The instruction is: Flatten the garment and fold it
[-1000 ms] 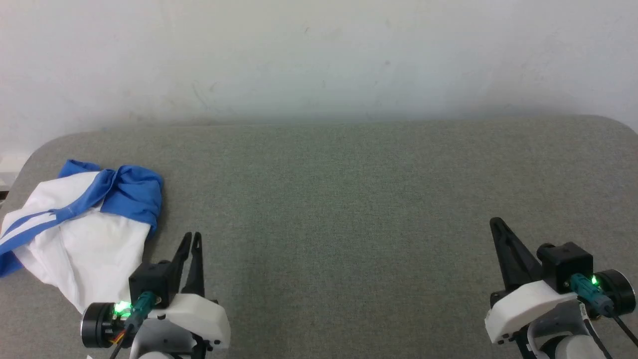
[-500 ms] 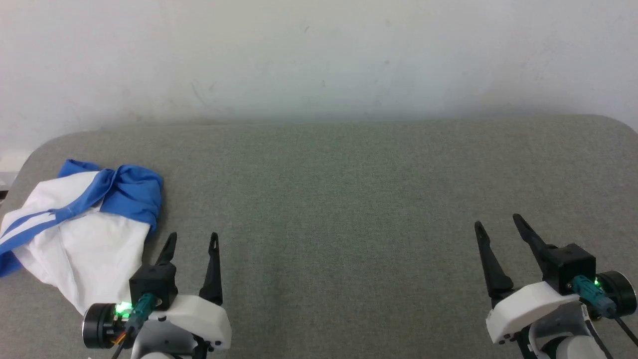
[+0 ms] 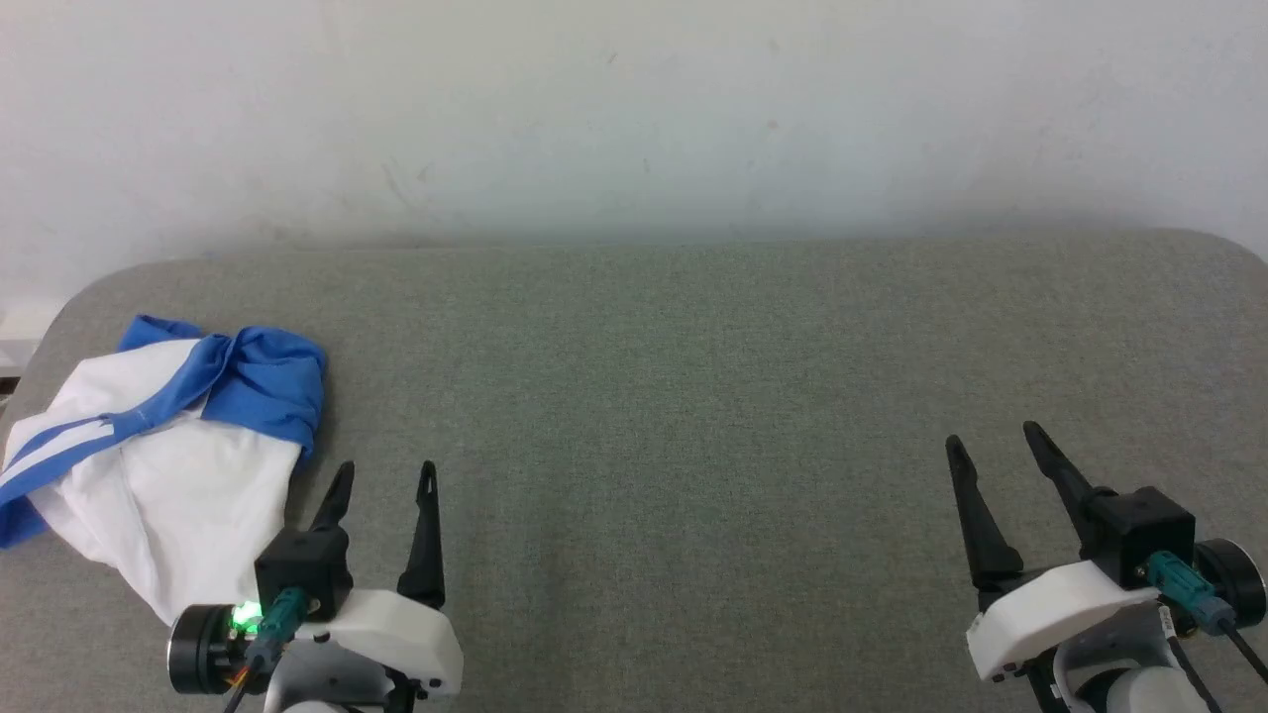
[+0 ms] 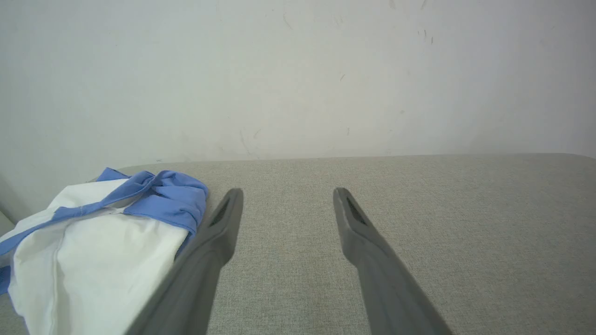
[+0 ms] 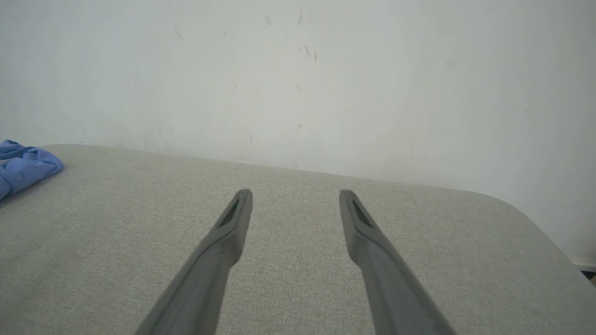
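Garment (image 3: 168, 465) at left end of table (image 3: 693, 396), left hand (image 3: 386, 467) just beside

L gripper (image 3: 385, 467) & R gripper (image 3: 993, 436): long black tapering fingers (image 3: 426, 535), white housings (image 3: 396, 634), black cam blocks (image 3: 302, 569), teal cable plugs (image 3: 280, 606) (green LED (image 3: 243, 616) lit on L), round black wrist discs (image 3: 193, 649).

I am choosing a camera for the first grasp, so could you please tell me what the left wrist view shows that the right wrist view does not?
Left wrist view: the open left gripper and the white body of the crumpled garment, which lies to the left of that gripper. Right wrist view: the open right gripper and the rounded right corner of the table. Both: the garment's bunched blue part, the grey table top and the pale wall behind it.
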Robot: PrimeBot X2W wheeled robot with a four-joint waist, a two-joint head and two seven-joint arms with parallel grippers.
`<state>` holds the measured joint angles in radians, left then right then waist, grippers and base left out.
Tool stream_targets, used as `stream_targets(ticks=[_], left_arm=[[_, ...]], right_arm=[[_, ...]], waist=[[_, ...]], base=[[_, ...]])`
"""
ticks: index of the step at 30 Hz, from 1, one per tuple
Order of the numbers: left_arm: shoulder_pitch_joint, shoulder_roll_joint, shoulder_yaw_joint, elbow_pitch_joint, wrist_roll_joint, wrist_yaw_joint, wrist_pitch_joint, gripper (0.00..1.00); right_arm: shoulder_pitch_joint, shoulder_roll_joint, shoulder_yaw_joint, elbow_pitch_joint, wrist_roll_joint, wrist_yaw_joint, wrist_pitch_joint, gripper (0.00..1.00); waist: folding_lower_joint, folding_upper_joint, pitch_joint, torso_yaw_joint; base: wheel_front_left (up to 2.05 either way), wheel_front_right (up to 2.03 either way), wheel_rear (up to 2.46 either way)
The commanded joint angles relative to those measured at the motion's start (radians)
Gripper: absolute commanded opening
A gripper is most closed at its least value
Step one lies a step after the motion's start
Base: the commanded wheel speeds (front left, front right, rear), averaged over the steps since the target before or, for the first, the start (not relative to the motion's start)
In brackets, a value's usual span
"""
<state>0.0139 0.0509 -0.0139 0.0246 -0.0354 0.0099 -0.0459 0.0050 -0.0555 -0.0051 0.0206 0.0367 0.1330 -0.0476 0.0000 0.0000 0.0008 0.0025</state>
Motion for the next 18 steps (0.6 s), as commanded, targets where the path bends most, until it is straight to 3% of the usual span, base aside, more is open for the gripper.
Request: stream_targets(ticks=[1, 18], left_arm=[[0.004, 0.0, -0.003, 0.006, -0.005, 0.006, -0.012, 1.0], [0.008, 0.0, -0.008, 0.014, -0.024, 0.016, -0.047, 1.0]], right_arm=[[-0.002, 0.001, -0.001, 0.005, 0.007, -0.001, -0.01, 1.0], [0.004, 0.002, 0.027, 0.015, 0.022, -0.001, -0.046, 1.0]], waist=[[0.0, 0.0, 0.0, 0.001], [0.0, 0.0, -0.003, 0.067]], base=[[0.0, 0.0, 0.0], [0.0, 0.0, 0.0]])
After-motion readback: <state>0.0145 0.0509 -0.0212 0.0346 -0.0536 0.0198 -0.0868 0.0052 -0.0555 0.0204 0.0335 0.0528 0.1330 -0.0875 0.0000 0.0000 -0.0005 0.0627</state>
